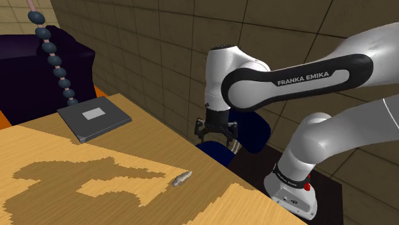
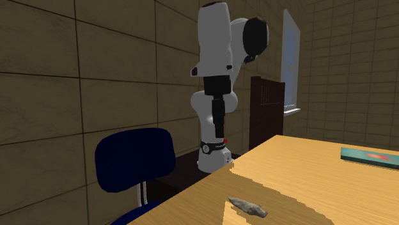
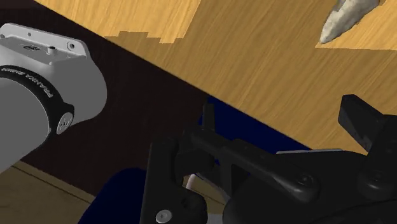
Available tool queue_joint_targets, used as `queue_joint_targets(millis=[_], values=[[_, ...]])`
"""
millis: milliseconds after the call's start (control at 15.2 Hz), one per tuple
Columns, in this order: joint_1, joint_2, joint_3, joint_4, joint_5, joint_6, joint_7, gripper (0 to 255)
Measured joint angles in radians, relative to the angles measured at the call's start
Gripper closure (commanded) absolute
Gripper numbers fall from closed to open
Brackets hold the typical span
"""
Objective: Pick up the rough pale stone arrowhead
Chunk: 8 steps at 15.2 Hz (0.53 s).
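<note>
On one wooden table [image 1: 146,146], one pale arrowhead [image 1: 181,178], one grey book [image 1: 94,119], jaws spread apart, empty

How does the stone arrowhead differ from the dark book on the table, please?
The arrowhead is small, pale, rough and pointed; the book is much larger, dark grey, smooth and rectangular, with a pale label. The arrowhead lies near the table edge by the arm; the book sits at the far corner. Both lie flat on the wooden table.

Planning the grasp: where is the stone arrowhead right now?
In the shoulder view the pale arrowhead lies on the wooden table near its right edge, below-left of the hand, which hangs beyond that edge.
</note>
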<state>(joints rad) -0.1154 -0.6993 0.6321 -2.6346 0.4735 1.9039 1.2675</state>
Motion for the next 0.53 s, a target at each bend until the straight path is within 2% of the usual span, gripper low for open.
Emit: queue_joint_targets(millis=[264,528], values=[[-0.072,0.145,0.151,0.047,0.043,0.114,0.212,0],[-0.185,0.325,0.321,0.109,0.022,0.244,0.447,0]])
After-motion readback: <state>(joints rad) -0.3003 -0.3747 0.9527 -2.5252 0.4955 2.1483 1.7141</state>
